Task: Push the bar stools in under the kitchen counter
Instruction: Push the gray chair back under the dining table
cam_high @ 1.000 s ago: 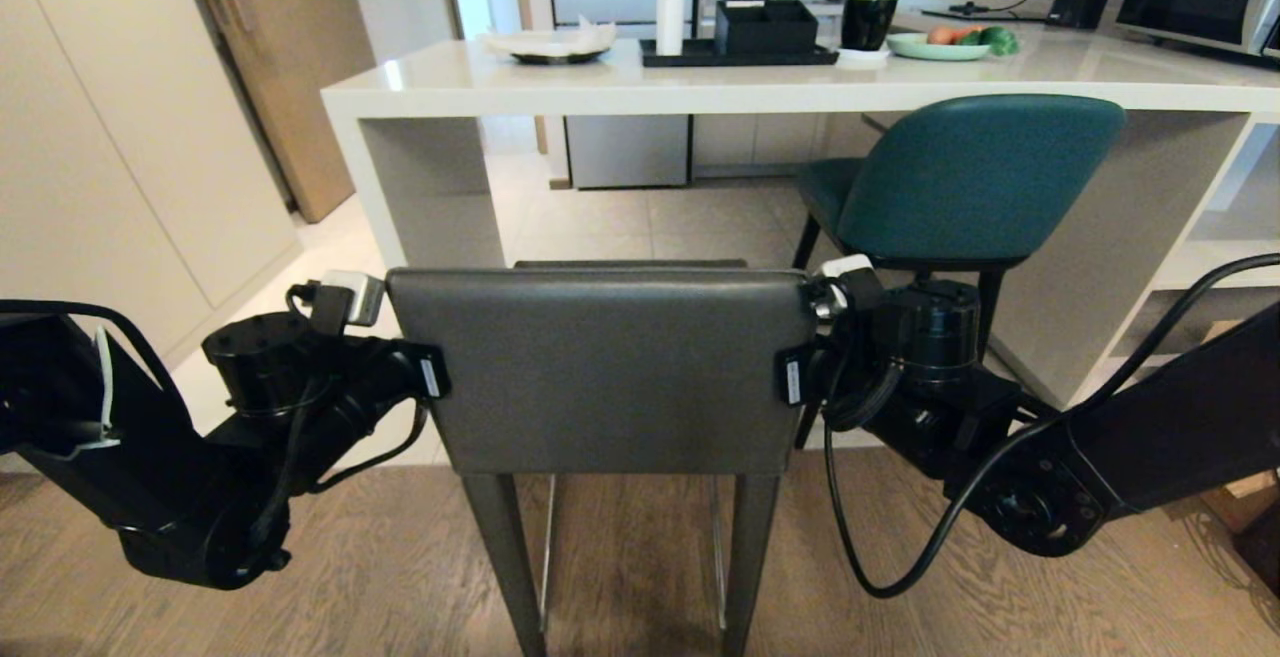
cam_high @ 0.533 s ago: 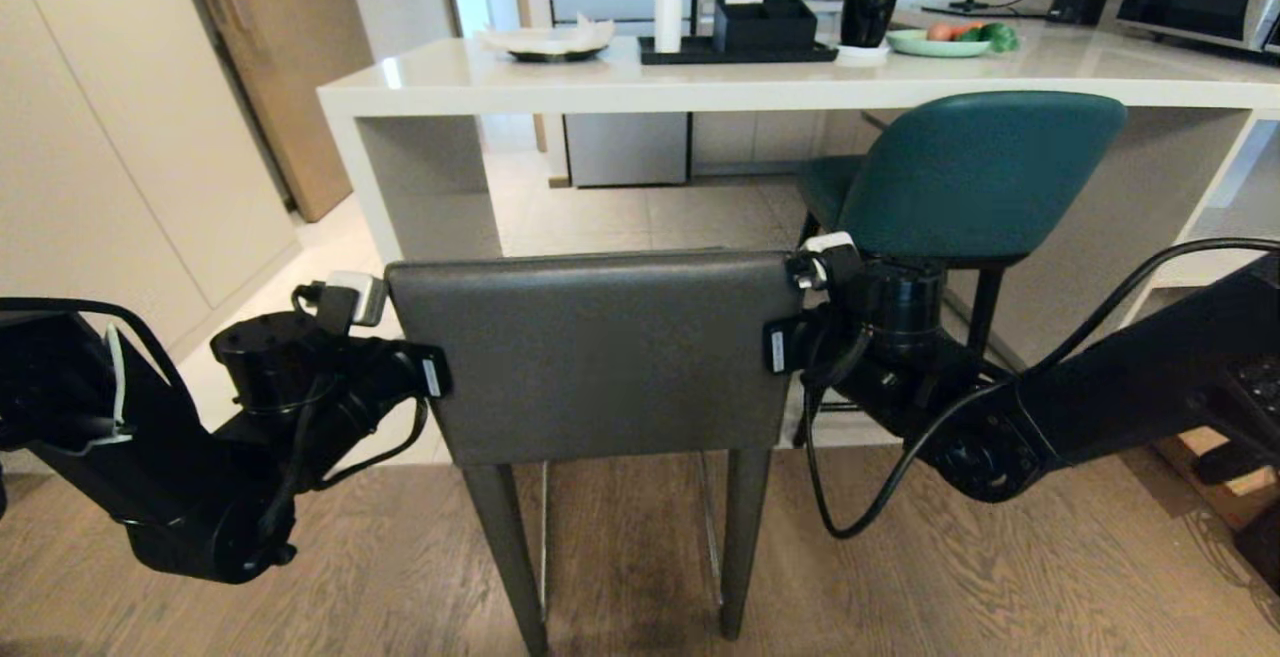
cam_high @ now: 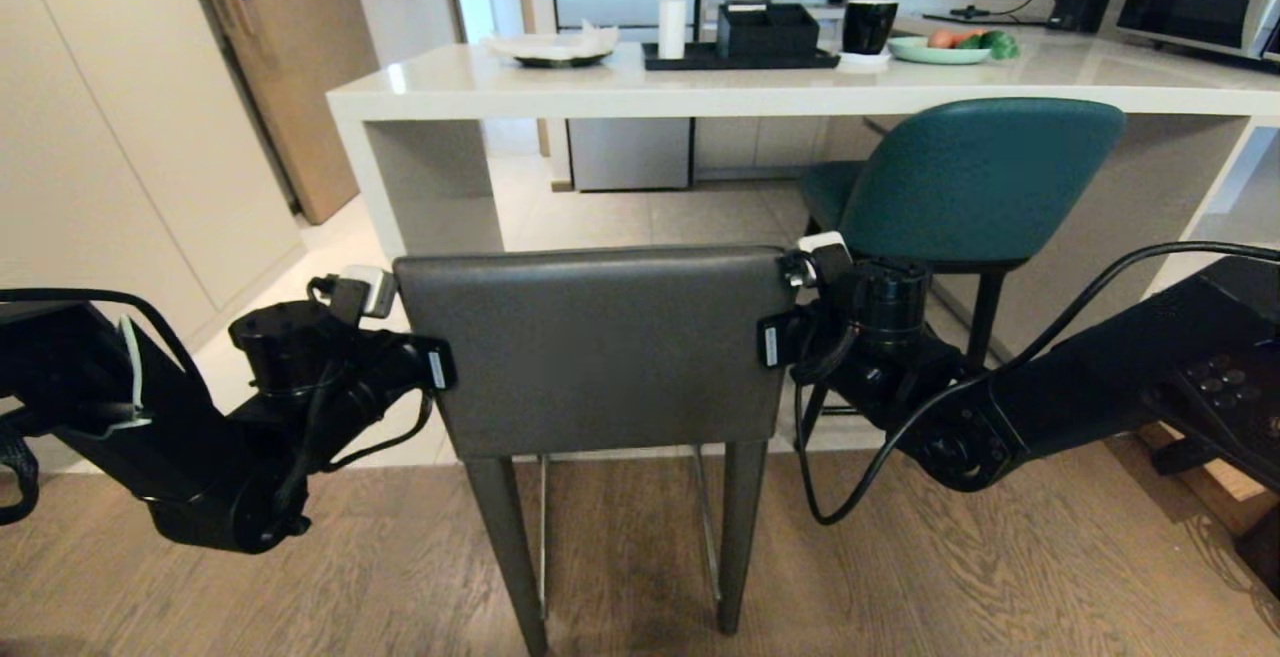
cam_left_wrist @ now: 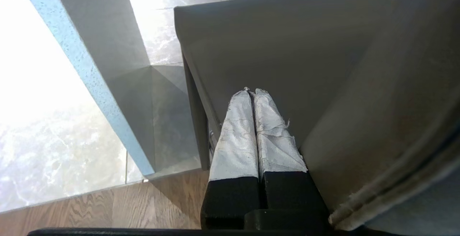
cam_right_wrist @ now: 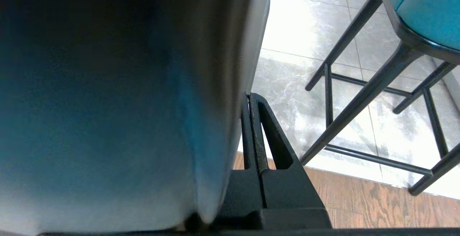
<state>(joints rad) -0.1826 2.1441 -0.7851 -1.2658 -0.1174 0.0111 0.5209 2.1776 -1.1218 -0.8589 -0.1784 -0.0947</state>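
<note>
Grey stool point(cam_high: 600, 347) squeezed between left gripper point(cam_left_wrist: 254, 92) and right gripper point(cam_right_wrist: 251, 99), both clenched, nothing held. Counter point(cam_high: 700, 87) ahead. Next, straight push needed.

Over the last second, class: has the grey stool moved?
Yes. The grey stool has moved forward toward the kitchen counter; its backrest top now sits nearer the counter's side panel.
</note>
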